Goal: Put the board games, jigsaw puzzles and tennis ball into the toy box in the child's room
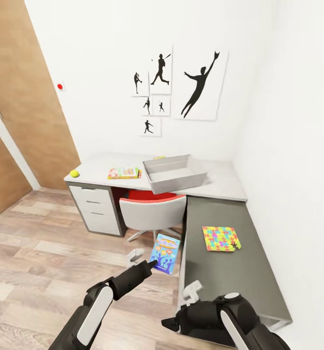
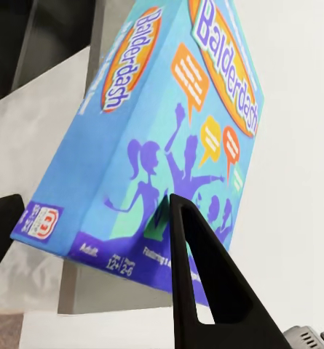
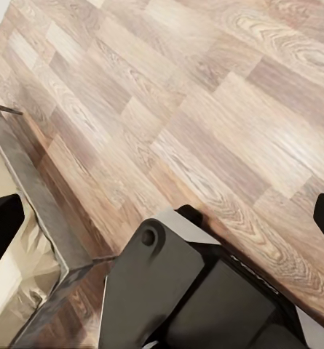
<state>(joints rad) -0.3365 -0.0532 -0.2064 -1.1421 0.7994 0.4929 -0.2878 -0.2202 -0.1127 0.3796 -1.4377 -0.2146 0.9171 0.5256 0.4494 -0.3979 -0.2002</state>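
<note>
While its jaws are clamped on the lower edge of the blue Balderdash board game (image 1: 165,253), the left gripper (image 1: 151,264) holds the box upright in the air in front of the red-seated chair (image 1: 152,209), one dark finger (image 2: 198,280) lying across the printed face. The right gripper (image 1: 193,290) sits low beside the dark cabinet section (image 1: 230,277), its fingertips at the edges of the wrist view set wide apart over wood-plank floor (image 3: 205,109). On the table (image 1: 225,182) rests the toy box (image 1: 174,172), with a colourful flat game box (image 1: 124,172) just beside it, the tennis ball (image 1: 74,173) near the far corner, and a jigsaw puzzle (image 1: 221,238) on the lower section.
</note>
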